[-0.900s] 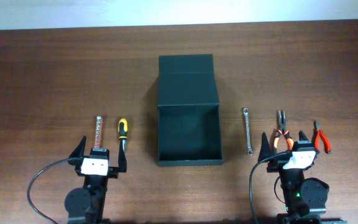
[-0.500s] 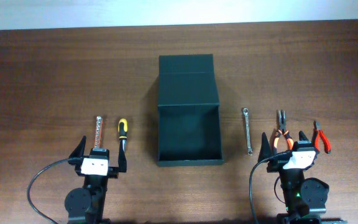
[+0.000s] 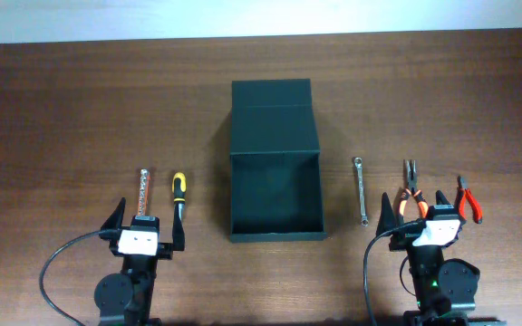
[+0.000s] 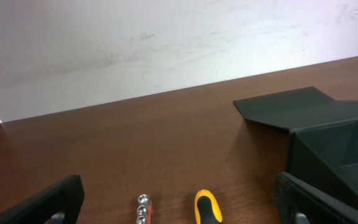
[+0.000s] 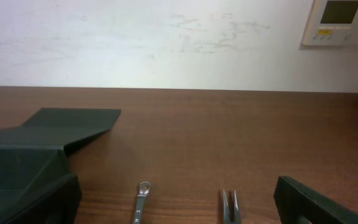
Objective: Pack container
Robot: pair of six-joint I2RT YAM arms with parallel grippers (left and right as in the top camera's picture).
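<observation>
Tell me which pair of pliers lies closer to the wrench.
The orange-handled pliers, the next item to the right of the wrench. The red-handled pliers lie farther right still.

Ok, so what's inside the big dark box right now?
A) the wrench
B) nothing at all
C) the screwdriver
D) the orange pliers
B: seen from above, the container shows only its bare dark floor. The screwdriver lies on the table to its left, and the wrench and orange pliers lie to its right.
</observation>
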